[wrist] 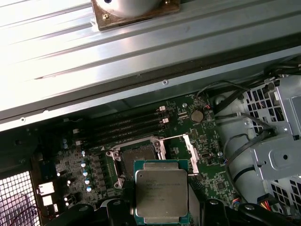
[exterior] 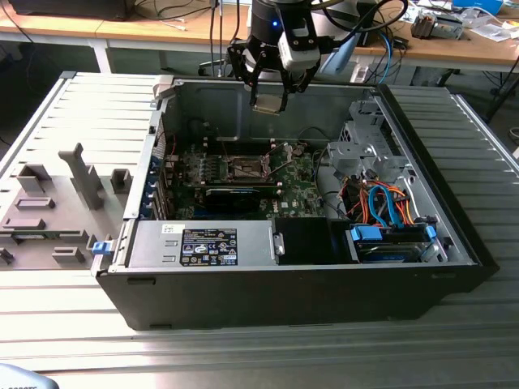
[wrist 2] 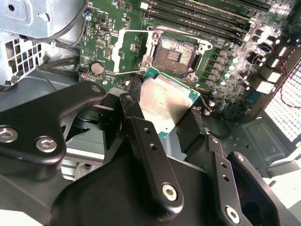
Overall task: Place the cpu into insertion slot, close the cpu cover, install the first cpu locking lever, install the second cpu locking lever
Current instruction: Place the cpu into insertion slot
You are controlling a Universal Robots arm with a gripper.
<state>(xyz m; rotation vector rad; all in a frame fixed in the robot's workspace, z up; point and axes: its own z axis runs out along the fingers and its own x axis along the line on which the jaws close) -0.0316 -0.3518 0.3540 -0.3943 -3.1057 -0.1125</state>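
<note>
Hanging over the computer case (exterior: 284, 304), the end effector (exterior: 270, 102) holds the cpu (wrist: 161, 190).

The exterior view stands well back from the gripper (exterior: 269, 96), looking down into the whole open computer case (exterior: 243, 300). The first wrist view rides close behind the gripper and looks down past the cpu (wrist: 161, 190) onto the motherboard (wrist: 207, 174); the second wrist view sits as near, at another angle, looking along the black fingers (wrist 2: 146, 141). Both wrist views share the cpu and the insertion slot (wrist: 138, 155) just beyond it, which the exterior view sees from afar, beneath the gripper.
</note>
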